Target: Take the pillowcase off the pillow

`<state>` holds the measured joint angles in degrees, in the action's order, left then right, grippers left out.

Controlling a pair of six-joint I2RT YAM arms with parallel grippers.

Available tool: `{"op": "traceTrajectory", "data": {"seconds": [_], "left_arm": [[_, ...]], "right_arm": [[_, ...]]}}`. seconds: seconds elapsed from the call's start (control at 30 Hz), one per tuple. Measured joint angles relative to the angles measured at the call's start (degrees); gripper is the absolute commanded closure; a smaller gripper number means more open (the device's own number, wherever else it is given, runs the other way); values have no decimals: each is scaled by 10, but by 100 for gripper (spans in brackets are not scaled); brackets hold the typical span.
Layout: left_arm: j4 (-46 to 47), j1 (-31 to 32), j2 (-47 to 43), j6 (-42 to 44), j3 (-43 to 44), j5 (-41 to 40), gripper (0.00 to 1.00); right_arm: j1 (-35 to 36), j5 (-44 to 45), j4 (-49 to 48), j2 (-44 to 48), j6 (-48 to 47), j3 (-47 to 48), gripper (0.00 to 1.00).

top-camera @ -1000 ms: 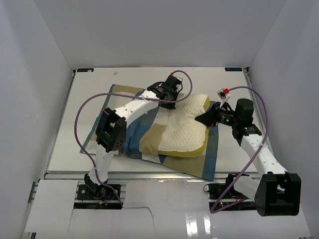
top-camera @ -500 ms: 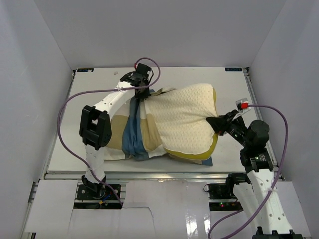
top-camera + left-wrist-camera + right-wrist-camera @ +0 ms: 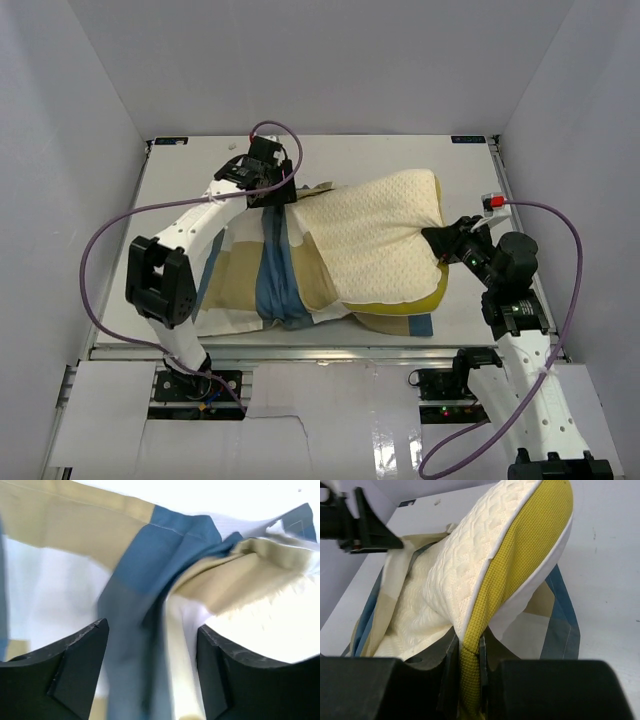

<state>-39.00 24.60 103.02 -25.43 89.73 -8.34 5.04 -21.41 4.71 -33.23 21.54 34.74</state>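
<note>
The cream dotted pillow (image 3: 375,240) lies across the table's middle, half out of the checked pillowcase (image 3: 240,275), which is bunched at its left end. My left gripper (image 3: 275,195) stands open over the pillowcase's far edge. In the left wrist view its black fingers (image 3: 75,670) are wide apart and blue and tan cloth (image 3: 160,545) hangs loose between them. My right gripper (image 3: 440,243) is shut on the pillow's right end. In the right wrist view it (image 3: 469,652) pinches the pillow's yellow edging, the pillow (image 3: 485,560) rising away from it.
A flap of the pillowcase (image 3: 560,625) lies under the pillow near the front right. Purple cables (image 3: 95,270) loop off both arms. White walls close in the table (image 3: 180,190) on three sides. My left gripper (image 3: 370,530) shows at the far left of the right wrist view.
My left gripper has opened, with the pillowcase still hanging loose between its fingers. The left arm drew back to the left. The right gripper has drawn the pillow up and to the right.
</note>
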Motion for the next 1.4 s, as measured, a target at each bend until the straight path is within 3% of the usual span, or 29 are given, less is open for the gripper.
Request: {"op": "traceTrajectory", "data": {"seconds": [0.1, 0.17, 0.27, 0.33, 0.43, 0.7, 0.83, 0.93, 1.03, 1.07, 1.13, 1.27, 1.4], "left_arm": [[11, 20, -77, 5, -43, -25, 17], [19, 65, -144, 3, -94, -71, 17], [32, 182, -231, -16, -168, -128, 18], [46, 297, -281, -38, -237, -152, 18], [41, 382, -308, -77, -317, -174, 20], [53, 489, -317, -148, -406, -210, 17], [58, 501, -299, -187, -426, -248, 18], [37, 501, -267, -233, -428, -300, 27], [-37, 500, -222, -316, -410, -358, 48], [-64, 498, -203, -346, -400, -375, 69], [-125, 496, -165, -410, -374, -402, 100], [-254, 484, -120, -538, -334, -439, 100], [-325, 442, -137, -605, -315, -464, 100]], "right_arm": [[-1, 26, 2, -30, 8, 0, 92], [-1, 41, -1, -47, 13, 0, 92], [-2, 55, -6, -78, 21, 0, 92], [-2, 66, -12, -104, 23, 0, 92], [-3, 83, -19, -143, 25, 0, 92], [-5, 96, -19, -213, 45, 42, 92], [-5, 95, -18, -217, 52, 58, 92], [-5, 93, -18, -217, 54, 68, 92], [-5, 87, -17, -217, 58, 77, 92], [-5, 81, -16, -216, 61, 80, 92], [-5, 73, -15, -213, 66, 86, 92], [-11, 57, -9, -209, 68, 110, 92], [-42, 25, -5, -216, 68, 143, 92]]}}
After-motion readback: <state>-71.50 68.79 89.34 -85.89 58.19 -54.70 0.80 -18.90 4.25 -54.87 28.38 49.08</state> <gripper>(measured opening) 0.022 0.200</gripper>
